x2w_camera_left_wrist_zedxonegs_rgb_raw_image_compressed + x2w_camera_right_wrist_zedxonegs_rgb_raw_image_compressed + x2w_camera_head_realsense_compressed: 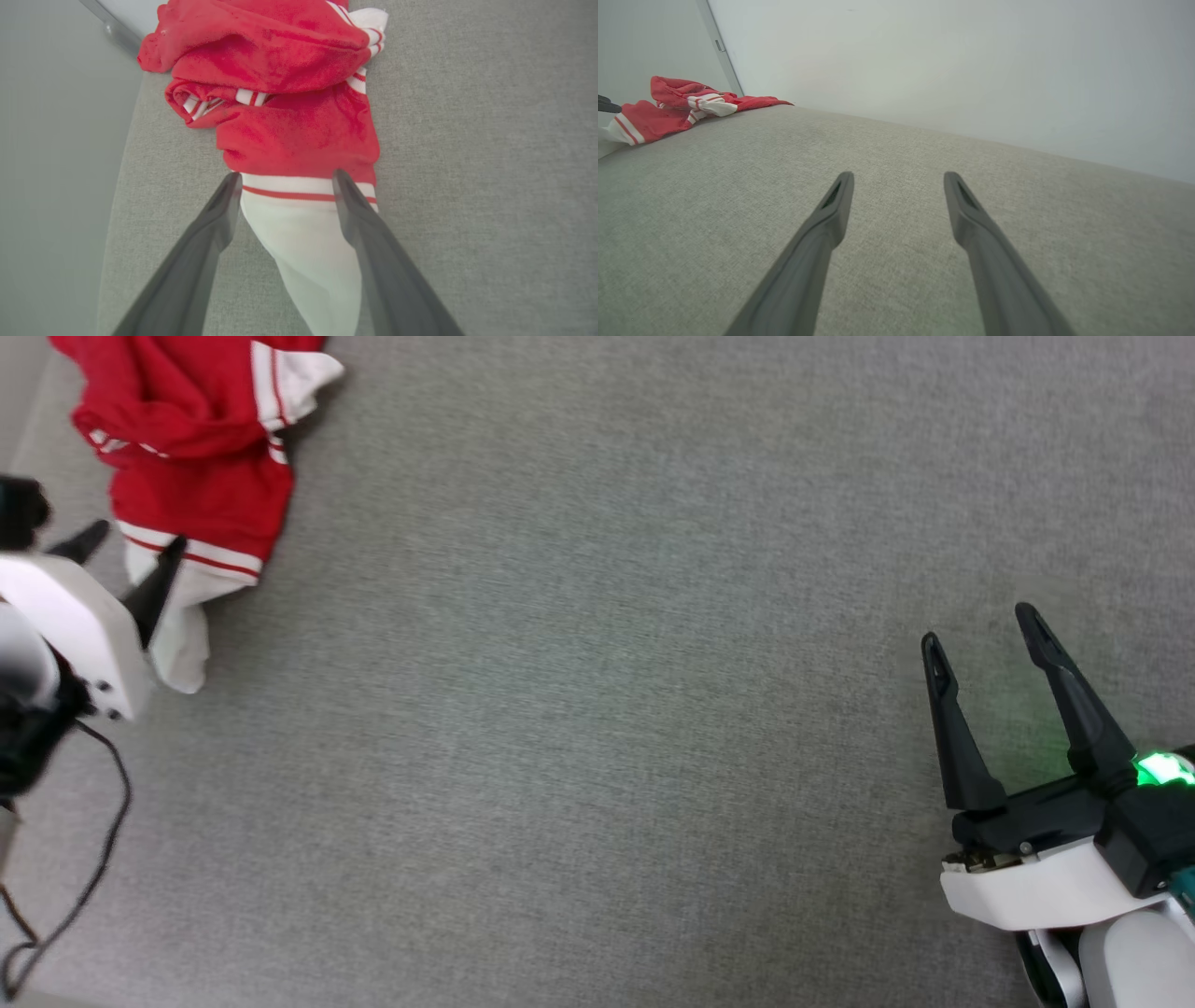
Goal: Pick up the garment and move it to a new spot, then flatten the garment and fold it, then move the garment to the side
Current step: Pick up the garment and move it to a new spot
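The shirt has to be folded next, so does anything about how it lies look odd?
Yes. The shirt is bunched in a heap at the left edge of the grey surface, one white sleeve trailing out beneath the open left gripper.

This looks like a plain indoor test space, most likely a robotics lab. The desk point(607, 709) is covered in grey woven cloth. Behind it stands a bare pale wall point(948, 60) with a metal strip point(720, 46), and a loose black cable point(122, 812) trails near the desk's edge.
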{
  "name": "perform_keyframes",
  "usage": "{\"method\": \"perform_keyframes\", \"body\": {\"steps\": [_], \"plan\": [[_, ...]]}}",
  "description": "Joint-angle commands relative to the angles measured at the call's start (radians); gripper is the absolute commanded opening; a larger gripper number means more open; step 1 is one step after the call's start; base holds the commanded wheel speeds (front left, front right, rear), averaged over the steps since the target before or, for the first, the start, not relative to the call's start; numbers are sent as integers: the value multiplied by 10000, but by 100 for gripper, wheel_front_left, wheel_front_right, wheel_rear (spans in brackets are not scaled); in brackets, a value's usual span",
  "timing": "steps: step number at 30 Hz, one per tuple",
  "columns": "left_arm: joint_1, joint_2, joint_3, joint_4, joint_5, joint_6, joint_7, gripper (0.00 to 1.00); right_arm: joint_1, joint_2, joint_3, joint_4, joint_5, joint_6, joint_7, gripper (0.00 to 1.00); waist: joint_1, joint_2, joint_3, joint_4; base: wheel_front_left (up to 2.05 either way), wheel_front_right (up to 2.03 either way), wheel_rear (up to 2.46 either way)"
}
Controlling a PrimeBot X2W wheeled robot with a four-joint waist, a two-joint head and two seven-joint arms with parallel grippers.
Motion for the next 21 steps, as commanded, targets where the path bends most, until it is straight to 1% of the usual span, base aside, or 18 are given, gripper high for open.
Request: {"method": "perform_keyframes", "body": {"steps": [1,4,6,9,12,13,14,15,18,20,21], "plan": [[-206,87,-119,5,-334,20,288,100,-173,-1,-24,-67,-82,-5,-19,100,-2,0,362,-282,0,0,0],[-563,545,-373,162,-1302,22,1303,100,-211,-10,3,-155,-145,-3,-19,100,-2,0,647,-405,0,0,0],[-803,679,-465,256,-1791,20,1736,100,-248,-43,-12,-210,-199,-5,-19,100,-2,0,809,-502,0,0,0],[-978,669,-701,505,-2231,20,2103,100,-273,-43,-108,-241,-208,-3,-19,100,-2,0,961,-609,0,0,0],[-1033,503,-1052,940,-2459,20,2413,100,-285,-37,-85,-270,-227,-3,-17,100,-2,0,1047,-684,0,0,0],[-1002,418,-1209,1055,-2549,20,2524,49,-298,-43,-76,-285,-238,-3,-19,100,-2,0,1059,-703,0,0,0],[-990,345,-1319,1162,-2647,20,2549,6,-311,-46,-67,-299,-259,-3,-17,100,-2,0,1062,-722,0,0,0],[-987,312,-1388,1237,-2703,20,2469,0,-322,-39,-61,-305,-270,-3,-19,100,-2,0,1046,-742,0,0,0],[-935,315,-1634,1407,-2811,22,2177,0,-257,-11,-99,-211,-267,-3,-19,100,-2,0,830,-739,0,0,0],[-890,448,-1724,1456,-2783,20,1757,0,-194,39,-63,-133,-292,-3,-19,100,-2,0,578,-734,0,0,0],[-897,614,-1781,1464,-2630,21,1460,0,-176,66,-27,-91,-289,-3,-19,100,-2,0,417,-743,0,0,0]]}}
